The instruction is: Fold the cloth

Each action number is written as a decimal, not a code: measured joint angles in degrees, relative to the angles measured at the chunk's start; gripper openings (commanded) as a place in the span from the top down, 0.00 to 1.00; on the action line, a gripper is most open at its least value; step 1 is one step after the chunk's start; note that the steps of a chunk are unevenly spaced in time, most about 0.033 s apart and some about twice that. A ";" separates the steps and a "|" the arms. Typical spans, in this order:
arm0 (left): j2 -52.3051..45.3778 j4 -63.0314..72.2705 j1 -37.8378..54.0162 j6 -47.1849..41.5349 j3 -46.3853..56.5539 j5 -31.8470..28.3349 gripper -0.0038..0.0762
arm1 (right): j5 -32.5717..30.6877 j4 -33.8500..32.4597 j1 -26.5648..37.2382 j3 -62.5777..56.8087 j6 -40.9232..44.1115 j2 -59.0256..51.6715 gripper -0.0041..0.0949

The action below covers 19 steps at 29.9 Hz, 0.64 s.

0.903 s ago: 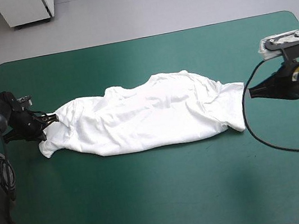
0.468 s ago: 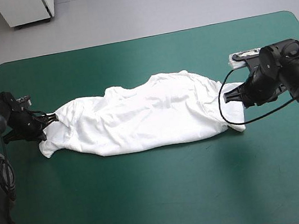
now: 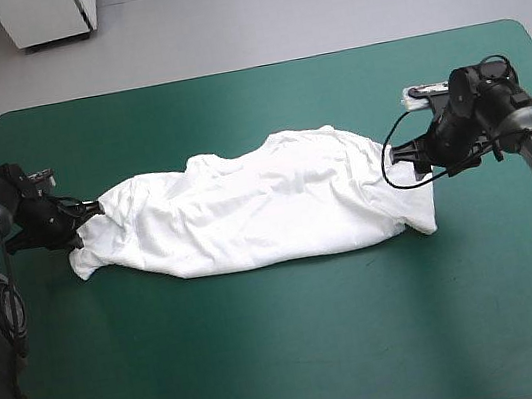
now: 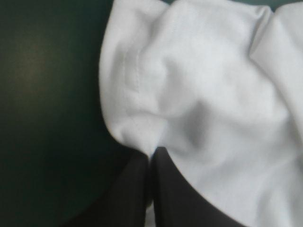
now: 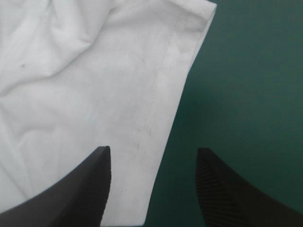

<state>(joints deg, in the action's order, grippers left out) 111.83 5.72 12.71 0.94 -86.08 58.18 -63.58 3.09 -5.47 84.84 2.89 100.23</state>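
The near half of the cover (image 3: 271, 361) lies bare; beyond it the T-shirt (image 3: 258, 211) stretches across mid-table, rumpled and only partly flat, its ends toward the table's left and right edges; past it runs another bare strip up to the far edge. The left gripper (image 3: 86, 216) sits at the T-shirt's left end, its fingers pressed together on a small pinch of cloth by a stitched hem; the right gripper (image 5: 152, 151) stands at the right end with its fingers wide apart, astride the hem (image 5: 161, 94), one finger over cloth and the other over bare cover. The risk, as I judge it, is on the right: closing from here might nip only the hem's top layer, or slide off it, so a lift would drag one layer and leave the rest bunched; the left's hold is slight too, and a hard pull could strip it free. Only the wrist views show the hold and the gap; the high view alone shows the whole T-shirt and both arms, but not how the fingers stand.
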 measured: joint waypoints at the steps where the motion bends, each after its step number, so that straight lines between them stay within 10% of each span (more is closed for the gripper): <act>1: 0.00 0.00 0.00 0.00 0.00 -0.16 0.98 | 0.67 0.00 0.00 0.00 0.04 1.18 0.45; 19: 0.06 0.06 0.00 0.87 0.00 -1.15 0.98 | 5.22 0.42 0.00 0.00 0.04 9.81 0.63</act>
<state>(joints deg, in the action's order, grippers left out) 111.89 5.78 12.71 1.81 -86.08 57.03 -58.36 3.51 -5.47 84.84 2.94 110.03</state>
